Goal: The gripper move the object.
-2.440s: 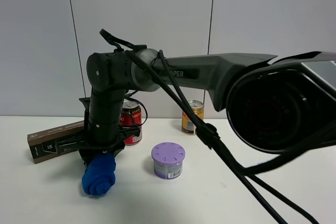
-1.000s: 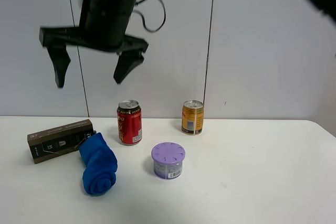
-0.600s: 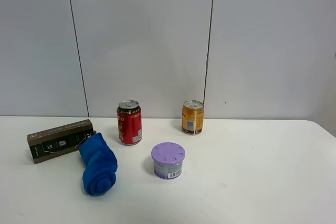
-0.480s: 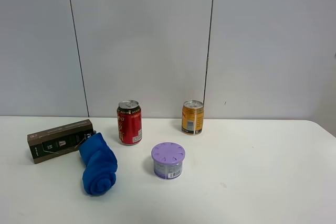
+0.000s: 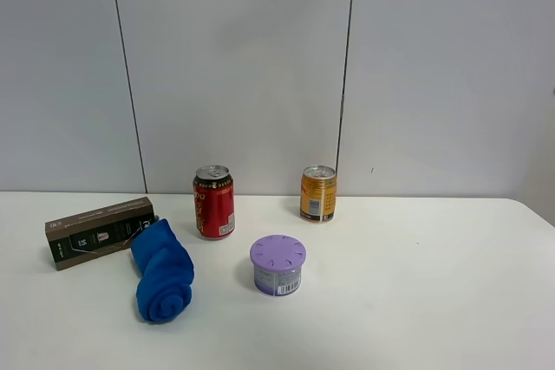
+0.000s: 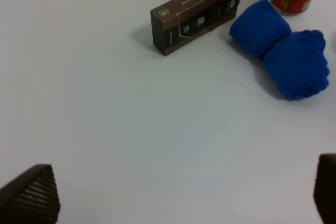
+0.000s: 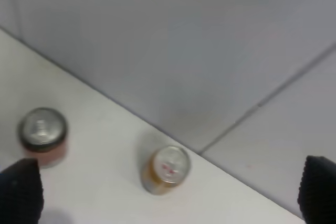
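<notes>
A rolled blue towel (image 5: 162, 273) lies on the white table (image 5: 416, 301) beside a brown box (image 5: 100, 231). No arm or gripper shows in the exterior high view. In the left wrist view the towel (image 6: 283, 56) and the box (image 6: 197, 13) lie far from my left gripper (image 6: 178, 203), whose two dark fingertips (image 6: 29, 195) stand wide apart and hold nothing. My right gripper (image 7: 168, 198) is high above the table, open and empty, with its fingertips (image 7: 18, 190) at the frame corners.
A red can (image 5: 214, 203) stands behind the towel, an orange can (image 5: 318, 194) near the wall, and a purple-lidded tub (image 5: 277, 264) at mid-table. The right wrist view shows the red can (image 7: 43, 129) and the orange can (image 7: 165, 169) from above.
The arm that was down at the blue towel has opened, risen and left the exterior view through the top. The towel stays lying by the box.
</notes>
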Controlling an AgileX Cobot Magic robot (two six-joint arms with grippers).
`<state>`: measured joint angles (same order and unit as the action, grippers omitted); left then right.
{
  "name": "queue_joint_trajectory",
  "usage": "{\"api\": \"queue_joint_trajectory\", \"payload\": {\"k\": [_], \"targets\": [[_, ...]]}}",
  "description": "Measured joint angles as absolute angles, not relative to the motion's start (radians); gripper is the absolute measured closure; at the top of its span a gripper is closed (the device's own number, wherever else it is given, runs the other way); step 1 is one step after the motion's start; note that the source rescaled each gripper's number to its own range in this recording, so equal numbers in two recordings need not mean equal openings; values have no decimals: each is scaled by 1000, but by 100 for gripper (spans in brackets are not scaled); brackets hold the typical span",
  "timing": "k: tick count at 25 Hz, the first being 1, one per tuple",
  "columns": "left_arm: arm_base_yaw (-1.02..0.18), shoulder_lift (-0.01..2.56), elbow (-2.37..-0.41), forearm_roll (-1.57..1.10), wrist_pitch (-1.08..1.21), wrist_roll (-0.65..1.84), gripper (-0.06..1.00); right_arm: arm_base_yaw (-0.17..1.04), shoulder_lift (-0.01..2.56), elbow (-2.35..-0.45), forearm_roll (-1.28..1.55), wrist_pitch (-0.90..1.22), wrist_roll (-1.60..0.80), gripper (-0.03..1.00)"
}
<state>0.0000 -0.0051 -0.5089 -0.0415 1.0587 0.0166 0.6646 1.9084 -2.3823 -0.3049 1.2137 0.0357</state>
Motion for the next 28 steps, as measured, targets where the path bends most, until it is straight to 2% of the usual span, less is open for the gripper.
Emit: {"api": "queue_joint_trajectory", "payload": {"k": [8,13,16,17,22,24,25,28], "targets": [[0,-5,-509,-42,1059,17,-6,394,1905,-2381,-267,1215,35,-3],[0,-5,-509,-42,1059,17,-6,317,1857,-2315,-265,1214,35,-3],[0,-5,-509,-42,1059,17,-6,281,1784,-2149,-265,1213,35,-3],[0,-5,-509,-42,1059,17,-6,281,1784,-2149,-265,1213,35,-3],[0,-5,-509,-42,1059,17,-6,203,1628,-1782,-243,1213,51,-3],[0,-5,-509,-42,1059,17,-6,157,1542,-1653,-228,1214,62,-3],[0,-5,-509,-42,1059,17,-6,107,1453,-1527,-218,1214,77,-3],[0,-5,-509,-42,1059,17,-6,11,1310,-1387,-215,1215,90,-3]]}}
